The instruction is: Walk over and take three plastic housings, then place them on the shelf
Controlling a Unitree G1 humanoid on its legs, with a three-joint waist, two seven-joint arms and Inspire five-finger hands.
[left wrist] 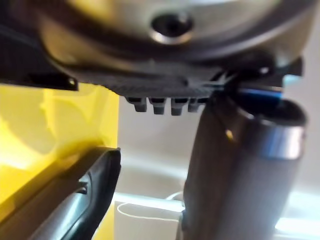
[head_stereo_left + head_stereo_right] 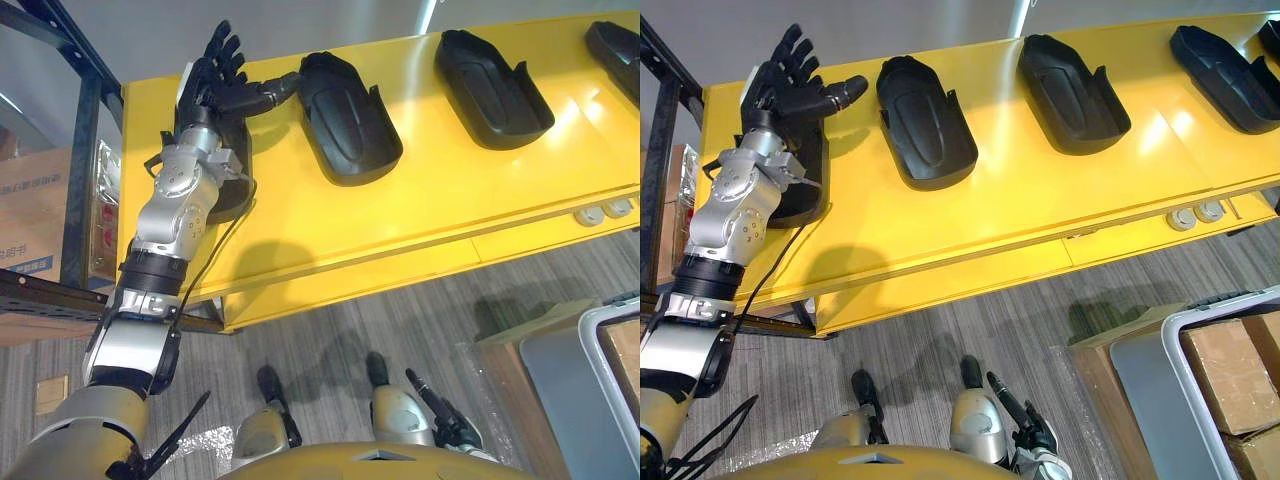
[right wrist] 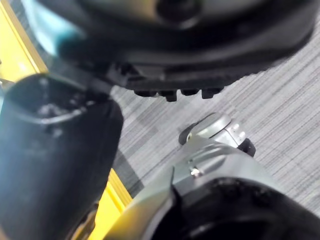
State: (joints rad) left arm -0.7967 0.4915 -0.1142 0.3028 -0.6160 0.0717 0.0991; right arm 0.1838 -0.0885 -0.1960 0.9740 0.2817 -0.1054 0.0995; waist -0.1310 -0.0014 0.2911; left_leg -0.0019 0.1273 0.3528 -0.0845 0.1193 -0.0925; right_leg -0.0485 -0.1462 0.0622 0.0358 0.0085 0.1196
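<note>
Left robot hand is up over the bench's left end, fingers straight and spread, thumb pointing along the row, grasping nothing. It hovers above the leftmost housing, wrist covering part of it; I can't tell if there's contact. L wrist view adds a close look at yellow bench and a dark rim beside the thumb. Right robot hand hangs low by the floor, fingers relaxed and empty; R wrist view backs that up w/ grey floor past the fingers.

Further along the bench, apart from each other: second housing, third housing, fourth housing, all hollow side up.

R eye view lets me look into the grey tote at lower right, w/ cardboard boxes inside. L eye view gives more of the dark shelf rack left of the bench, a carton on it.
</note>
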